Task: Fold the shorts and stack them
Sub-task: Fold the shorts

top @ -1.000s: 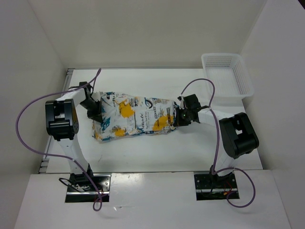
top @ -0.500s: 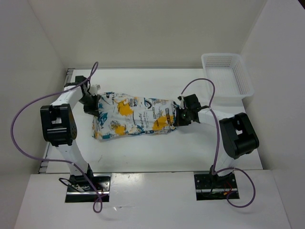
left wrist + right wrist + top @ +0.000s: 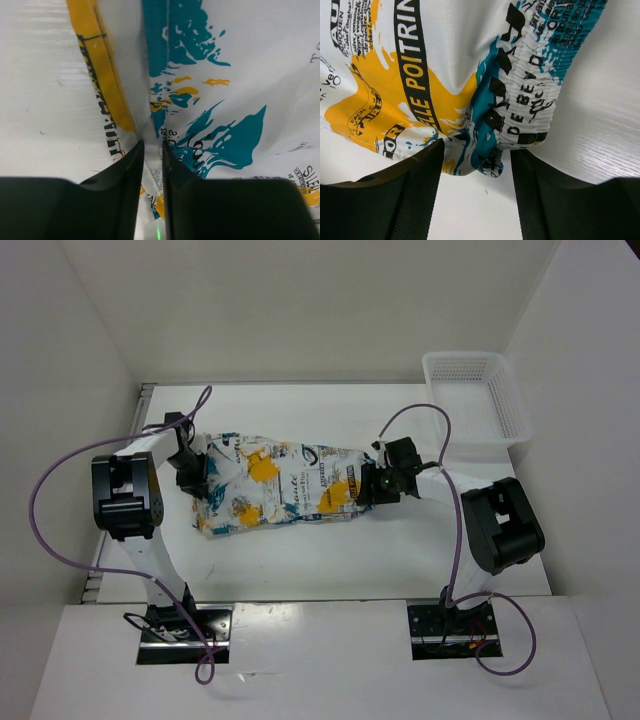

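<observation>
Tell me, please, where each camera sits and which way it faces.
Top external: above and behind the arms, looking down on the table, the shorts and the basket; both arms show.
Left wrist: on the left arm, looking down along the left gripper onto the shorts; only its fingers show, slightly open.
Right wrist: looking down past the right gripper, open astride the waistband.
All three share the shorts.

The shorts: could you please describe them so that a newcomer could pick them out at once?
On the white table, look between the left arm and the right arm. The shorts lie there, soft cloth printed with yellow-orange and teal patches and dark lettering, unlike the plain white mesh basket at the far right corner.
</observation>
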Action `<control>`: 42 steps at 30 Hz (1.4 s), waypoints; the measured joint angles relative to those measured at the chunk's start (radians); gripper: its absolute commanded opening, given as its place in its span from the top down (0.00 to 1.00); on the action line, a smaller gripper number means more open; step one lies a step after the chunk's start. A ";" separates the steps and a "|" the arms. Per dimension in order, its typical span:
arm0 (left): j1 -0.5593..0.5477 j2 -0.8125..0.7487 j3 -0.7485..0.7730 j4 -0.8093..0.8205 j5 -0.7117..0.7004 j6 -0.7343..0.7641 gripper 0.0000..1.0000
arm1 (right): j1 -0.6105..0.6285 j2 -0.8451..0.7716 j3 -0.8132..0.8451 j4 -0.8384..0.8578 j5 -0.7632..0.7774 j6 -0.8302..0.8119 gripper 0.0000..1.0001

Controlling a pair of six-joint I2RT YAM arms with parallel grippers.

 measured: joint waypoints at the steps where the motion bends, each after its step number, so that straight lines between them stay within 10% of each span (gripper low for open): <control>1: 0.000 0.000 0.001 0.003 -0.003 0.000 0.64 | 0.000 -0.001 -0.002 0.002 -0.002 0.000 0.43; 11: -0.001 -0.003 0.001 0.004 -0.020 -0.002 0.61 | 0.005 -0.001 -0.018 0.013 0.011 0.034 1.00; 24: -0.002 0.035 0.095 0.020 -0.021 0.000 0.76 | 0.008 -0.011 0.165 -0.090 0.137 -0.143 1.00; 42: -0.225 0.032 0.367 0.015 0.092 0.000 0.54 | -0.026 -0.112 0.169 -0.172 0.330 -0.343 1.00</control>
